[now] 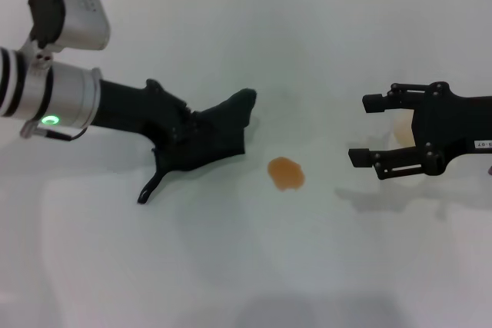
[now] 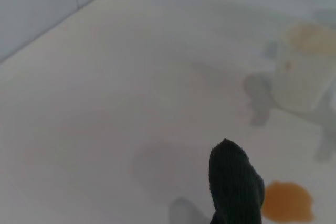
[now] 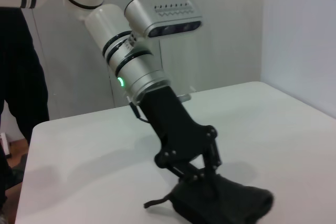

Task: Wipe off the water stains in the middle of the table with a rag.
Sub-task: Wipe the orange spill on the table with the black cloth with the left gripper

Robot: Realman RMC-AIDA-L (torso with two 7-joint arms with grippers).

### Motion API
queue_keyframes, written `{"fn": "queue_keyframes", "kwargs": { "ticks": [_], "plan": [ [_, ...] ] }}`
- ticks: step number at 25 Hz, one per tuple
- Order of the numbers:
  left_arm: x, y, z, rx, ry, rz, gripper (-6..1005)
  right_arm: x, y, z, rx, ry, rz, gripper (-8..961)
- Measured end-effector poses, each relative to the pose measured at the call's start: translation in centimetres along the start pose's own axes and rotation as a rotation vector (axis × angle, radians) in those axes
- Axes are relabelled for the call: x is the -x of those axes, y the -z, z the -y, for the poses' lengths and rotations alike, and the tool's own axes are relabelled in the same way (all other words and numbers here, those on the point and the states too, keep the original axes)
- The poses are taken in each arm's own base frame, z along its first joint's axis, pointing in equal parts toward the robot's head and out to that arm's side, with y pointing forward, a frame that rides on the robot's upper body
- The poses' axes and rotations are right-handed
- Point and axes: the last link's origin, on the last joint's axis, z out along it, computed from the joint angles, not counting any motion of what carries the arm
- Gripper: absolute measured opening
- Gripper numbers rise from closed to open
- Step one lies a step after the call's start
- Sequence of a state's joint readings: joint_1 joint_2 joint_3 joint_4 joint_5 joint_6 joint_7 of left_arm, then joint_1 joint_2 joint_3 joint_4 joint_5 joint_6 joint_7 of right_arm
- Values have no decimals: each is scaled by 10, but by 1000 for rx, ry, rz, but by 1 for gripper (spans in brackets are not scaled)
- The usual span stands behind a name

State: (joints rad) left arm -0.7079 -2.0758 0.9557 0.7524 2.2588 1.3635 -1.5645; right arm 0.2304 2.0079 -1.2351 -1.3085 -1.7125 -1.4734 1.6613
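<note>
The black rag (image 1: 219,132) hangs bunched from my left gripper over the white table (image 1: 254,266), left of centre, with one pointed corner raised. My left gripper (image 1: 201,134) is shut on the rag; the right wrist view shows that gripper (image 3: 194,182) holding the rag (image 3: 231,205). The water stains (image 1: 286,173), a small orange-brown blot, sit just right of the rag and apart from it. The left wrist view has the rag's tip (image 2: 236,182) beside the blot (image 2: 287,202). At the right, my right gripper (image 1: 369,130) is open.
A pale translucent cup (image 1: 401,130) stands on the table below the right gripper; the cup (image 2: 302,66) also shows in the left wrist view. A wall edge runs along the table's far side.
</note>
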Motion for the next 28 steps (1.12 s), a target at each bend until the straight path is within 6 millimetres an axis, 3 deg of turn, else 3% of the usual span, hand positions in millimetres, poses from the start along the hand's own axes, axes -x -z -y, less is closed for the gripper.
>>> {"fn": "queue_keyframes", "kwargs": {
  "ticks": [5, 13, 19, 28],
  "plan": [
    [-17, -15, 4, -3, -53, -32, 85, 0, 0, 1, -7, 0, 1, 857],
    [-27, -46, -2, 22, -92, -45, 87, 0, 0, 1, -6, -1, 1, 857],
    [-25, -63, -17, 59, -110, -34, 92, 1, 0, 0, -2, 1, 1, 857],
    [-15, -71, -29, 101, -88, -21, 99, 1, -2, -1, 7, 6, -1, 857]
  ]
}}
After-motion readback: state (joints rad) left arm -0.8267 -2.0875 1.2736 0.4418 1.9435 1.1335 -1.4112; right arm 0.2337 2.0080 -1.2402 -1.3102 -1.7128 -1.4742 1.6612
